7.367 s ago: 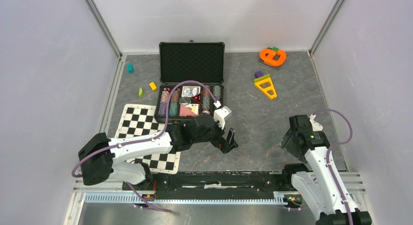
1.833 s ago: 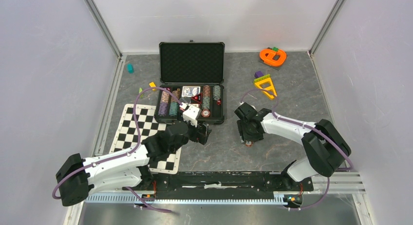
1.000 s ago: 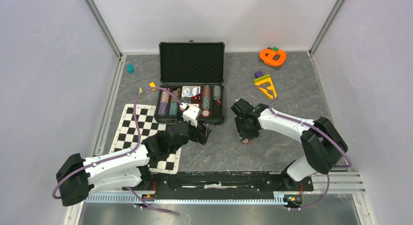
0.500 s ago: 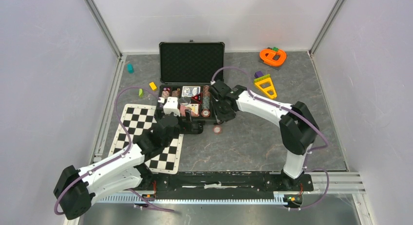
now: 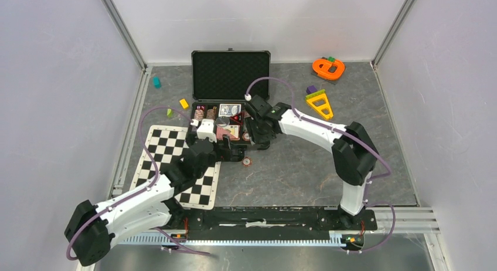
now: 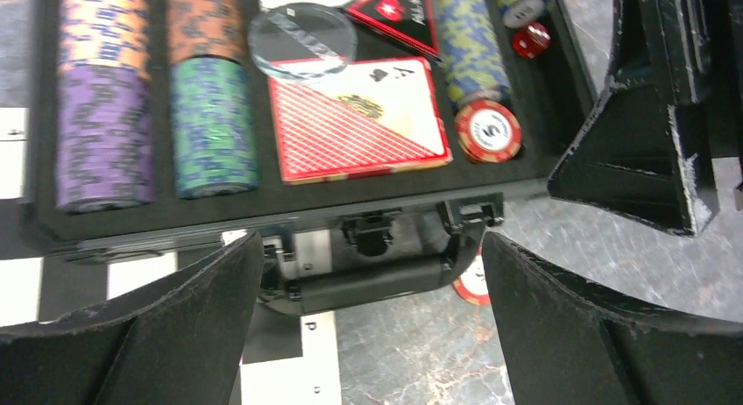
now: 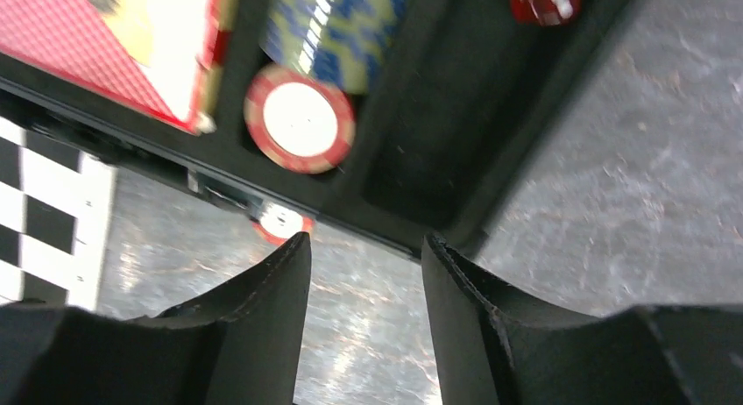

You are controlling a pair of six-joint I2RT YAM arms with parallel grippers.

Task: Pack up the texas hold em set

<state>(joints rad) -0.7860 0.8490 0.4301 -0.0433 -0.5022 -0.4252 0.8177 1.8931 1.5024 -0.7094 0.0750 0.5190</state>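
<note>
The black briefcase [image 5: 231, 75] lies open, its foam tray holding coloured chip stacks [image 6: 206, 124], a red card deck [image 6: 350, 129], a red-white chip [image 7: 300, 118] and red dice [image 7: 545, 2]. One loose red-white poker chip [image 5: 247, 161] lies on the table just in front of the case, next to the handle [image 6: 368, 278]. My left gripper [image 6: 370, 247] is wide open around the case's front edge and handle, touching nothing. My right gripper [image 7: 366, 243] hovers open and empty over the case's front right corner, with the loose chip [image 7: 280, 222] just beyond its left fingertip.
A black-white checkered mat [image 5: 176, 159] lies under the case's left front corner. Orange [image 5: 328, 67] and yellow [image 5: 319, 104] toys sit at the back right. Small teal [image 5: 156, 82], yellow [image 5: 184, 103] and green [image 5: 170, 112] blocks lie left of the case.
The right arm swung left from the bare table to the case's front right corner and its jaws narrowed. The loose chip moved left along the table. The left gripper advanced to the case's front.
</note>
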